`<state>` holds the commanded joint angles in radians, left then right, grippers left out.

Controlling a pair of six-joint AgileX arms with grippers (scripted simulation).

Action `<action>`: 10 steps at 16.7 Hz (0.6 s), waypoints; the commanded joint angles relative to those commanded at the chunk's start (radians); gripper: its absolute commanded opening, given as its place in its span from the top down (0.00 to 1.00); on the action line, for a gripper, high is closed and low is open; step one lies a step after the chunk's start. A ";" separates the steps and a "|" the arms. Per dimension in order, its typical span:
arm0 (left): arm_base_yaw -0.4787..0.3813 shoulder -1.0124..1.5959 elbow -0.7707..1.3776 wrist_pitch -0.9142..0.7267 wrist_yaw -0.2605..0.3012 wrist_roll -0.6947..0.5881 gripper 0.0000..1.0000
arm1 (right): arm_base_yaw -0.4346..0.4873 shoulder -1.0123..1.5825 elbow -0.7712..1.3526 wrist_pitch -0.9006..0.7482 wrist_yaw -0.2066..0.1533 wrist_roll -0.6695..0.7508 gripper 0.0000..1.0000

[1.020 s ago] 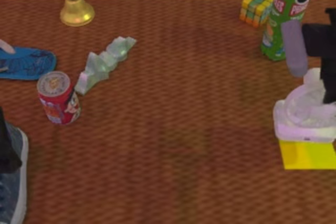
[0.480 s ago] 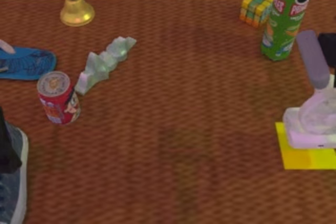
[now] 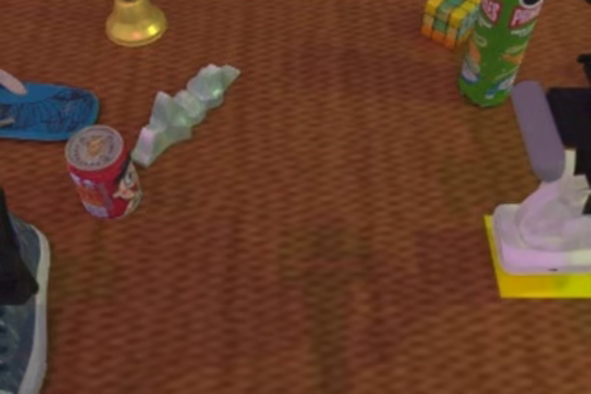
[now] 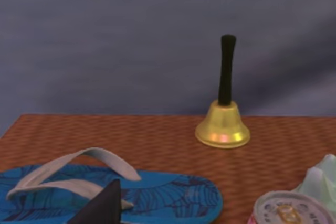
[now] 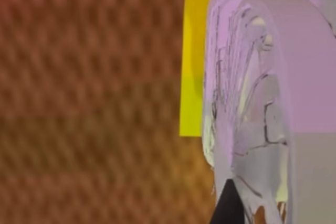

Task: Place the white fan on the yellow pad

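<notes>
The right gripper (image 3: 563,173) is at the right edge of the table, directly above the fan (image 3: 545,228); its fingers reach into the pale cage and hold it. Under the gripper the fan hangs upright just above the yellow pad (image 3: 531,281), its base not yet down on the sheet, with the long side going left to right. Behind the gripper stands a green chips can (image 3: 503,29), and further back a coloured cube (image 3: 451,14). The left arm is parked at the table's left edge.
</notes>
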<state>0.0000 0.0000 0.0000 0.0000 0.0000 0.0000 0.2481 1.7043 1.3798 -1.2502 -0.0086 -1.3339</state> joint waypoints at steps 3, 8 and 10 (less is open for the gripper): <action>0.000 0.000 0.000 0.000 0.000 0.000 0.00 | 0.000 0.000 0.000 0.000 0.000 0.000 1.00; 0.000 0.000 0.000 0.000 0.000 0.000 0.00 | 0.000 0.000 0.000 0.000 0.000 0.000 0.62; 0.000 0.000 0.000 0.000 0.000 0.000 0.00 | 0.000 0.000 0.000 0.000 0.000 0.000 0.47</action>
<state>0.0000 0.0000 0.0000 0.0000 0.0000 0.0000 0.2481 1.7043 1.3798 -1.2502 -0.0086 -1.3339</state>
